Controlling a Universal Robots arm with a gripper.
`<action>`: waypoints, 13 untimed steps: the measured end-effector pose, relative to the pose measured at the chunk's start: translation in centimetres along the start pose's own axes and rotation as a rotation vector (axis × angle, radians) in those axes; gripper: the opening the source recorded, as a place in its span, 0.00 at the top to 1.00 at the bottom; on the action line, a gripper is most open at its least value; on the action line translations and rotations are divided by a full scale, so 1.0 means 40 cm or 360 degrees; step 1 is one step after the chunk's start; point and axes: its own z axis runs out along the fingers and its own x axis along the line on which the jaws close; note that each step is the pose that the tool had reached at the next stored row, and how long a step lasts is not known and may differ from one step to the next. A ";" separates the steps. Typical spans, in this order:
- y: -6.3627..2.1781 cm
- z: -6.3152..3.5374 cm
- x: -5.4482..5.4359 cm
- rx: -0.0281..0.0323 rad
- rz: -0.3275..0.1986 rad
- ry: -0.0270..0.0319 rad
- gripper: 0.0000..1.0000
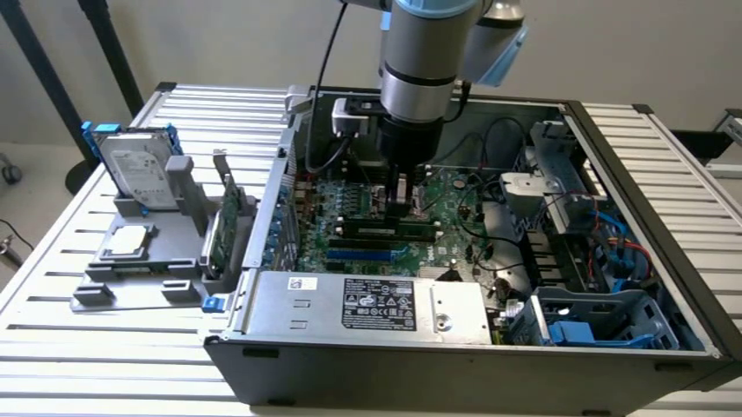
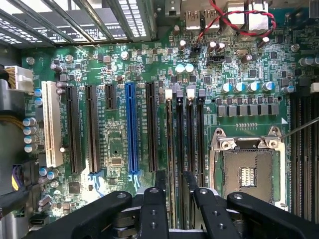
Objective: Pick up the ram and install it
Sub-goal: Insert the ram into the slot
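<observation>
Wrist view: black two-fingered gripper (image 2: 173, 191) parted, gripping nothing, poised directly over long thin green ram stick (image 2: 171, 144) standing in its black memory slot (image 2: 180, 144) on green motherboard (image 2: 114, 64); apparently seated, installation nearly done.

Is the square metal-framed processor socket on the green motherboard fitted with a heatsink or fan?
No: in the wrist view the square metal-framed processor socket lies bare on the green motherboard, its contact field exposed.
</observation>
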 end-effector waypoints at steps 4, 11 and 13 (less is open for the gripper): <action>0.000 0.000 0.000 0.00002 0.0000 -0.00008 0.71; 0.000 -0.001 0.000 0.00000 0.0000 -0.00005 0.89; 0.000 -0.001 0.000 0.00000 0.0000 -0.00006 0.89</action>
